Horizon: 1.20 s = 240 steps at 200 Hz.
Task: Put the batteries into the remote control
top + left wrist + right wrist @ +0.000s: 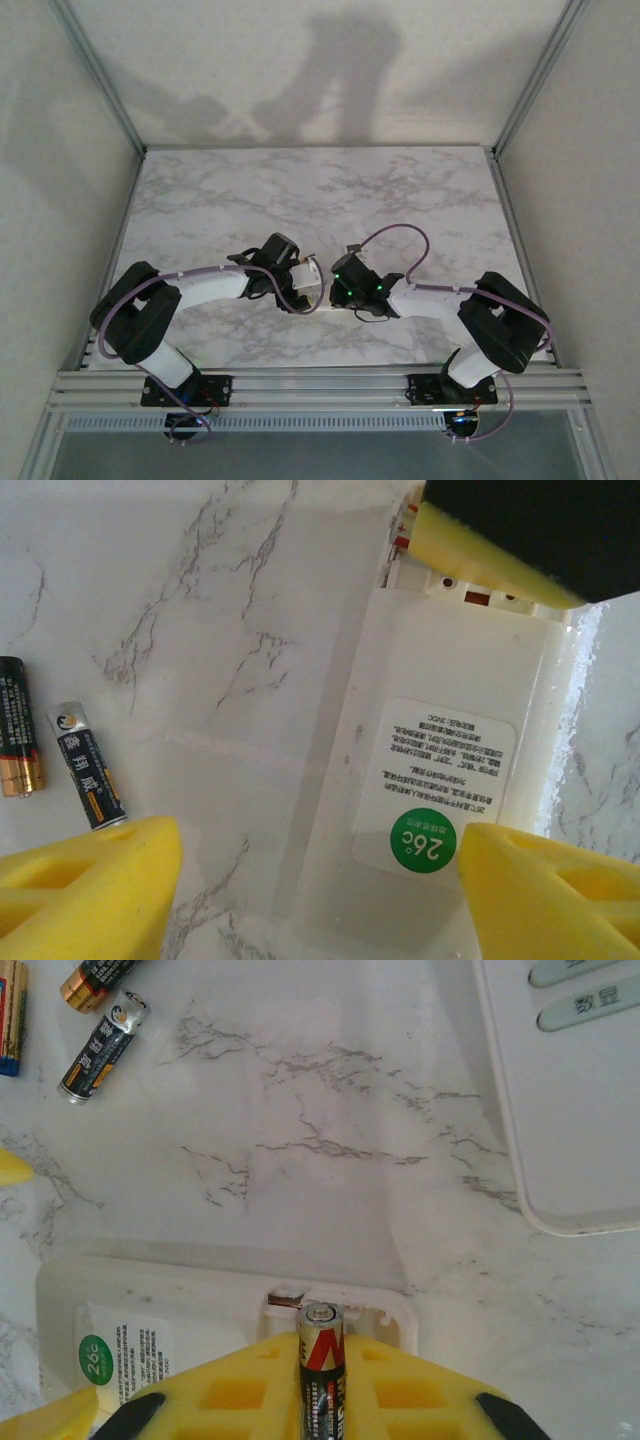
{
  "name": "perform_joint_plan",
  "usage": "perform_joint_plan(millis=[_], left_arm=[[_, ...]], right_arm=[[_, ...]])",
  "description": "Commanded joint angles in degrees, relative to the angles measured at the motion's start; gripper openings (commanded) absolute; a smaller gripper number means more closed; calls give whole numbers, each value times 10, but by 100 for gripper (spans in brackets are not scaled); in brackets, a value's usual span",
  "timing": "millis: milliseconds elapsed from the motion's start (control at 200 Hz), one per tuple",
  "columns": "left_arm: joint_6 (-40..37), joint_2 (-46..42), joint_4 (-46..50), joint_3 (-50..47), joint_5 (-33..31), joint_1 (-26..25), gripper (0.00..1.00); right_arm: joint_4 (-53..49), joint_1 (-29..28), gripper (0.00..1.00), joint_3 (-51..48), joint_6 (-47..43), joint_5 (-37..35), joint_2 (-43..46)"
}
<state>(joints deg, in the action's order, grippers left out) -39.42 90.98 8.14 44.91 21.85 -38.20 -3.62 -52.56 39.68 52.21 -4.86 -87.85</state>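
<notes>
Right gripper (320, 1345) pinches a battery (320, 1385) over the remote control (180, 1295); left gripper (320, 865) open astride.

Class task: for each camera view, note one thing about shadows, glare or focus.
Top external: the arms cast big soft shadows on the back wall. Left wrist: the remote control is washed out, edges faint; the left gripper's fingers are soft. Right wrist: the held battery is sharp, label crisp.
</notes>
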Motion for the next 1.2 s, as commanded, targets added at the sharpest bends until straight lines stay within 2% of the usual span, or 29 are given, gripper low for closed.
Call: perform_joint_plan(millis=[0, 290, 451, 541, 626, 671, 721, 781, 876, 1006, 1091, 1196], left_arm=[[9, 9, 24, 7, -13, -11, 74], [21, -22, 11, -5, -24, -13, 81], [74, -67, -12, -18, -24, -13, 84], [155, -137, -66, -47, -42, -13, 84], [277, -208, -120, -76, -72, -13, 84], [355, -234, -135, -84, -116, -11, 81], [467, -249, -125, -82, -166, -10, 78], [576, -250, -88, -70, -197, -6, 76], [700, -230, -38, -56, -189, -4, 73], [787, -205, -36, -71, -143, -5, 70], [796, -194, -27, -79, -140, -3, 67], [791, -162, -28, -82, -103, 4, 65]], right_arm=[[-27, -10, 18, -14, 10, -15, 20], [-70, -9, 29, 16, -10, -30, 61], [-109, -5, 28, 38, -7, -48, 81], [-130, 5, 25, 55, -9, -43, 76], [-129, 13, 23, 64, -13, -21, 67], [-127, 15, 23, 67, -10, -13, 60], [-128, 17, 23, 72, -8, -10, 53], [-135, 19, 22, 80, -7, -11, 41], [-136, 21, 20, 91, -13, -1, 20], [-143, 20, 17, 95, -5, 4, -1], [-147, 21, 16, 90, 3, -1, -4], [-141, 21, 16, 82, 5, -2, -4]])
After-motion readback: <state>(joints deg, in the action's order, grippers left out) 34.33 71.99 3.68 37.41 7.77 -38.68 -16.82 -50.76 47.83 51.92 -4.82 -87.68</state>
